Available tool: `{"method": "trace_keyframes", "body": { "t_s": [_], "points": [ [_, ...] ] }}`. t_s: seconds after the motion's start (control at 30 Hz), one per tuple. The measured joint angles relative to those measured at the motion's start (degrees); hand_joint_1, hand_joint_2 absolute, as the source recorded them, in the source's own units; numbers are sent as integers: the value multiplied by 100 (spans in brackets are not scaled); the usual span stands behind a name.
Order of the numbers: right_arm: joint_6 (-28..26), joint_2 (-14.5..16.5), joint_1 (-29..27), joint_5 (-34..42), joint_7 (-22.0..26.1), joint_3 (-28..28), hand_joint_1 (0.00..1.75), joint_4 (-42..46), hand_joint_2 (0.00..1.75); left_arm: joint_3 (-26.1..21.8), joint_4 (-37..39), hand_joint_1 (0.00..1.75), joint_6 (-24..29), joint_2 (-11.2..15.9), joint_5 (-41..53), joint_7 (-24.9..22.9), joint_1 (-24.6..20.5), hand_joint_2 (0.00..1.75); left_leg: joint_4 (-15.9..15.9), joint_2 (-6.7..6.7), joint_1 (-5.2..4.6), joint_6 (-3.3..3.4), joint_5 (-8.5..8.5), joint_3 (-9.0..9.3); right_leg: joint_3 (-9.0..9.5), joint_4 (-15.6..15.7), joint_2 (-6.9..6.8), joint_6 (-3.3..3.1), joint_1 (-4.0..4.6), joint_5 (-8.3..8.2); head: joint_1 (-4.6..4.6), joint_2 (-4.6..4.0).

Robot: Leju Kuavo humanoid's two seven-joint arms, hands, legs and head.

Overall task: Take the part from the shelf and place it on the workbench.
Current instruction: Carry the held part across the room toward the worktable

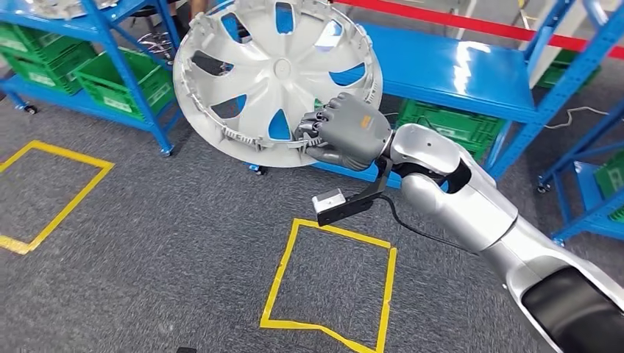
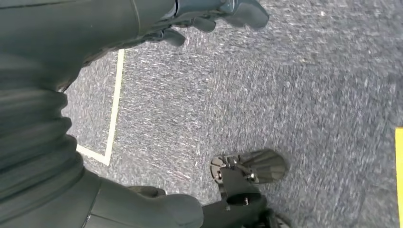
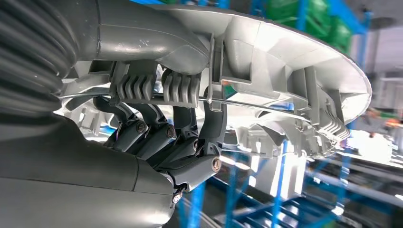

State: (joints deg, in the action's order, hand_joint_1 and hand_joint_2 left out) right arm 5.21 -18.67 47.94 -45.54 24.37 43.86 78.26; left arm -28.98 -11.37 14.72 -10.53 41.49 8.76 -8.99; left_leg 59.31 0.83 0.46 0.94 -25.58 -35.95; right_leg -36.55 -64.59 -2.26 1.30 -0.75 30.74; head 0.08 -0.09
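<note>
Right hand [image 1: 352,132] clamped on wheel cover [image 1: 276,73] rim, held clear of shelf [image 1: 456,73] for carrying; left hand [image 2: 209,16] hanging, grip unclear.

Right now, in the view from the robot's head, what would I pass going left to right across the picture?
Yellow floor square → green crates → silver wheel cover → right hand gripping its rim → silver arm → blue shelf post.

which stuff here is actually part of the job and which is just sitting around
Part of the job: the silver wheel cover, gripped at its rim by the right hand; the blue shelf.

Just lying about: green crates, yellow tape squares on the carpet.
</note>
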Motion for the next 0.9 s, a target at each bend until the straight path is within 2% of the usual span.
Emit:
{"method": "trace_keyframes", "body": {
  "t_s": [0.03, 0.07, 0.1, 0.13, 0.17, 0.2, 0.27, 0.3, 0.33, 0.4, 0.43, 0.47, 0.53, 0.57, 0.6, 0.63, 0.67, 0.7, 0.73, 0.8, 0.83, 0.9],
  "points": [
    [-4, -1, -10, -10, 3, -1, 175, -1, 175, 0, 1, 0, 14, -1, 1, -3, -2, 175, 0, -72, -2, 20, 7, -5, -175, -395, 130, -2, 1, 190, 3, 0],
    [-9, -2, -29, -23, 4, -1, 175, -1, 175, 0, 1, 0, 28, -2, 1, -7, 1, 175, 2, -151, -7, 31, 13, -8, -356, -787, 189, -5, 7, 337, 5, 0],
    [-14, -4, -50, -37, 2, -1, 175, -1, 175, 0, 2, 0, 43, -3, 2, -11, 11, 175, 5, -237, -12, 38, 18, -10, -487, -1053, 212, -12, 12, 397, 6, 0],
    [-19, -4, -69, -45, 1, -1, 175, -1, 175, 0, 2, 0, 57, -1, 2, -16, 24, 175, 11, -327, -15, 38, 21, -11, -516, -1095, 221, -24, 14, 341, 6, 0],
    [-22, -4, -80, -52, 1, -3, 175, -1, 175, 0, 2, 0, 69, 1, 2, -21, 36, 175, 21, -417, -16, 36, 23, -11, -434, -906, 236, -41, 14, 187, 7, 0],
    [-24, -4, -82, -57, 1, -6, 175, -1, 175, -1, 2, 0, 78, 2, 2, -22, 45, 175, 36, -504, -15, 30, 25, -13, -257, -525, 298, -62, 10, -28, 7, 0],
    [-25, -3, -79, -60, 2, -16, 175, -1, 175, -1, 2, 0, 82, -2, 2, -22, 51, 175, 69, -660, -16, -13, 33, -50, 80, 196, 550, -85, -8, -289, 4, 0],
    [-25, -3, -80, -61, 2, -21, 175, -1, 175, -1, 2, 0, 82, -3, 2, -21, 51, 175, 79, -726, -8, -49, 45, -79, 166, 391, 650, -84, -11, -328, 4, 0],
    [-25, -3, -81, -63, 1, -24, 175, -1, 175, -1, 2, 0, 82, -3, 1, -20, 59, 175, 75, -791, 4, -93, 65, -109, 187, 447, 686, -83, -6, -310, 4, 0],
    [-26, 8, -79, -68, -1, -27, 175, -1, 175, -1, 3, 0, 82, 2, 1, -21, 90, 175, 49, -880, 25, -175, 103, -153, 196, 482, 567, -116, -1, -338, 9, 0],
    [-27, 18, -76, -67, -2, -28, 175, -1, 175, -2, 4, 0, 83, 4, 0, -21, 106, 175, 71, -804, 15, -210, 87, -180, 208, 505, 495, -148, -10, -356, 0, 0],
    [-29, 28, -71, -66, -3, -29, 175, -1, 175, -2, 5, 0, 83, 7, 1, -21, 110, 175, 182, -652, 1, -239, 11, -242, 219, 529, 422, -186, -21, -373, -12, 0],
    [-32, 37, -68, -65, -6, -35, 175, -1, 175, -2, 7, 0, 83, 9, 1, -20, 101, 175, 751, -278, -11, -294, -304, -506, 230, 548, 273, -237, -22, -383, -35, 0],
    [-32, 36, -70, -66, -5, -37, 175, -1, 175, -2, 7, 0, 84, 9, 2, -21, 95, 175, 1129, -185, 0, -319, -470, -677, 230, 546, 195, -252, -18, -380, -38, 0],
    [-32, 36, -75, -68, -4, -37, 175, -1, 175, -2, 7, 0, 88, 10, 2, -26, 96, 175, 1426, -147, 12, -340, -569, -810, 229, 544, 118, -255, -15, -376, -37, 0],
    [-32, 36, -78, -69, 1, -37, 175, -1, 175, -2, 8, 0, 92, 10, 2, -31, 100, 175, 1545, -129, 22, -354, -569, -856, 229, 541, 40, -254, -15, -373, -38, 0],
    [-34, 37, -80, -71, 5, -36, 175, -1, 175, -2, 8, 0, 98, 11, 1, -35, 104, 175, 1443, -106, 30, -361, -471, -791, 230, 538, -34, -248, -15, -368, -39, 0],
    [-38, 37, -81, -73, 10, -36, 175, -1, 175, -2, 8, 0, 106, 13, 1, -37, 105, 175, 1141, -55, 35, -362, -308, -622, 232, 532, -107, -237, -16, -361, -39, 0],
    [-46, 37, -81, -75, 14, -37, 175, -1, 175, -2, 7, 0, 113, 14, 0, -36, 103, 175, 743, 70, 30, -356, -164, -412, 236, 525, -176, -219, -9, -350, -40, 0],
    [-73, 33, -82, -80, 19, -43, 175, -1, 175, -2, 4, 0, 132, 11, 0, -26, 94, 175, 165, 289, -3, -278, -3, -110, 235, 506, -296, -165, 26, -326, -33, 0],
    [-86, 33, -83, -81, 25, -47, 175, -1, 175, -2, 3, 0, 139, 9, 1, -21, 93, 175, 64, 334, -22, -229, 2, -71, 236, 504, -351, -136, 48, -321, -26, 0],
    [-103, 42, -89, -87, 43, -52, 175, -1, 175, -2, 2, 0, 153, 12, 1, -17, 97, 175, 51, 205, -44, -135, 30, -94, 248, 518, -463, -73, 54, -320, -15, 0]
  ]
}}
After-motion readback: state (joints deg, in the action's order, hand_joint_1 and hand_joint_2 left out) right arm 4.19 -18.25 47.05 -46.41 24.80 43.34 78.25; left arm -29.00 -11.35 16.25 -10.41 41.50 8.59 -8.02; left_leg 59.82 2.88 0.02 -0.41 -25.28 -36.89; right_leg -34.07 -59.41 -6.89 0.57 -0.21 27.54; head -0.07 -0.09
